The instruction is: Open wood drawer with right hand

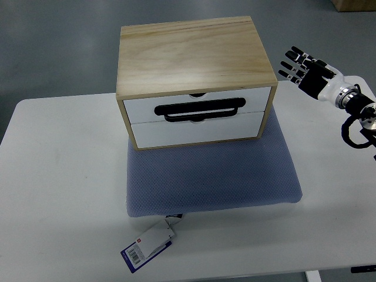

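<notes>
Basically pre-approach: the right hand (301, 66) hangs off to the right of the wood drawer box (194, 79), well apart from it, fingers spread and loose, holding nothing. Left arm not in view. The box sits on a blue-grey mat (211, 176) on the white counter (59, 176), toward the back of the mat. Two white drawer fronts face the camera, both look shut and flush. A black handle (200, 110) runs across the seam between them; seems to belong to the upper drawer (197, 101), though I can't tell for sure. A tag (148, 245) lies at the mat's front edge, irrelevant. Judging from this, no contact yet. Next move calls for swinging the hand in front of the box, hooking fingers behind the handle bar, then pulling straight toward the robot. Box may slide on the mat if the pull is jerky.
</notes>
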Controlling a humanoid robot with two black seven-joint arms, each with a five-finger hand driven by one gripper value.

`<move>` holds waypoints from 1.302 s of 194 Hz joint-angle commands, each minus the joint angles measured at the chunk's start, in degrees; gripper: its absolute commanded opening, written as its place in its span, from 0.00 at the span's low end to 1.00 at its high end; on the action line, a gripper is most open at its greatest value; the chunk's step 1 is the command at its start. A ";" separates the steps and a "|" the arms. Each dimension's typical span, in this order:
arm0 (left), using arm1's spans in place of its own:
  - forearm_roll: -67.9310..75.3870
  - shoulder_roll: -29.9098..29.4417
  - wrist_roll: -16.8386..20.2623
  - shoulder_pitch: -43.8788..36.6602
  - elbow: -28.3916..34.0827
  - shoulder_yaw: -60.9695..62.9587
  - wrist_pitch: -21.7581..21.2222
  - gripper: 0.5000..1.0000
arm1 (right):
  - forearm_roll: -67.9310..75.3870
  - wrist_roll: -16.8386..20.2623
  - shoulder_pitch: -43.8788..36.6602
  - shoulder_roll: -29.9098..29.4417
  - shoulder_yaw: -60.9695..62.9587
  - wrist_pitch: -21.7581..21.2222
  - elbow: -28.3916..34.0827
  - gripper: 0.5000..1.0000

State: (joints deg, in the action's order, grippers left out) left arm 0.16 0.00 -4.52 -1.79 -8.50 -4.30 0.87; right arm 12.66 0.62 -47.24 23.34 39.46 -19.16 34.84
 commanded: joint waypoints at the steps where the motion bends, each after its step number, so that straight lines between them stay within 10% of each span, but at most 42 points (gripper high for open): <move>1: 0.02 0.00 -0.14 0.03 -0.12 0.09 0.00 1.00 | -0.09 0.00 -0.04 -0.05 0.00 0.00 -0.03 0.88; 121: 0.02 0.00 -0.14 0.64 -0.20 0.09 0.00 1.00 | -2.99 0.00 -2.59 3.56 0.35 0.27 -0.03 0.88; 191: 0.02 0.00 -0.14 0.56 -0.20 0.09 0.00 1.00 | -7.38 -0.44 -4.00 14.28 0.70 -15.84 0.23 0.88; 253: 0.02 0.00 -0.14 0.56 -0.20 0.09 0.00 1.00 | -17.67 -0.44 -6.90 20.87 1.06 -15.84 3.57 0.88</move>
State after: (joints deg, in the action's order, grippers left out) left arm 0.18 0.00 -4.69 -1.20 -8.71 -4.20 0.89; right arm -2.71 0.17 -53.56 42.10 40.47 -35.00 36.64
